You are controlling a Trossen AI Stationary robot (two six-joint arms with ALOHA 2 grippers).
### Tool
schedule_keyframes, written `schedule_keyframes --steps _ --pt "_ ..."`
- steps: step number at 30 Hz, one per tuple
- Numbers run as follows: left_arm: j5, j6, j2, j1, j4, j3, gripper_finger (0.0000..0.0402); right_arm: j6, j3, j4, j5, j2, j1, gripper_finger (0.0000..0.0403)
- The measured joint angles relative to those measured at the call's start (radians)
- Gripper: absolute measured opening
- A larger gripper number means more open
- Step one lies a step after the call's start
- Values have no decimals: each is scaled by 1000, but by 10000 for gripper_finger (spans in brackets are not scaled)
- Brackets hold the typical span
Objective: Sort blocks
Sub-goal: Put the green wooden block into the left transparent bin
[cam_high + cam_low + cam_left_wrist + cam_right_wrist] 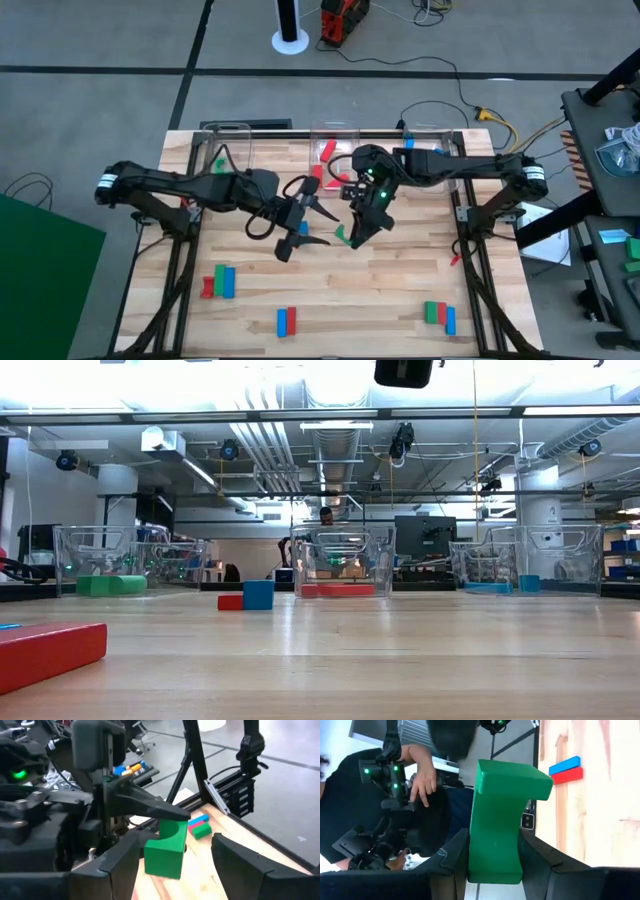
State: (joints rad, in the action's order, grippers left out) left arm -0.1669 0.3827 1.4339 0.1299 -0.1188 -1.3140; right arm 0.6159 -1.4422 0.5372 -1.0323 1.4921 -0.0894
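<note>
Right wrist view — green block (502, 820) clamped between right fingers (451, 854), left fingers (125, 860) apart beside it

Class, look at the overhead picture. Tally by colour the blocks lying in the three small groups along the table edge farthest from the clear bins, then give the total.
Red blocks: 3
Green blocks: 2
Blue blocks: 3
Total: 8
Not counted: the green block held in the jaws of the right gripper.

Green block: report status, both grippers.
Right gripper shut on small solid green block, mid-table. Left gripper open, facing it close. Block between them.
</note>
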Motion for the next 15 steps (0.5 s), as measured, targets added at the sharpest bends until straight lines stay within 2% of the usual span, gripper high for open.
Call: schedule_keyframes --steps 6,15 --pt "55 1 43 -1 29 0 222 0 0 -8 0 0 0 123" --pt "-7 -9 66 -5 88 0 222 1 0 -86 -15 -1 2 123"
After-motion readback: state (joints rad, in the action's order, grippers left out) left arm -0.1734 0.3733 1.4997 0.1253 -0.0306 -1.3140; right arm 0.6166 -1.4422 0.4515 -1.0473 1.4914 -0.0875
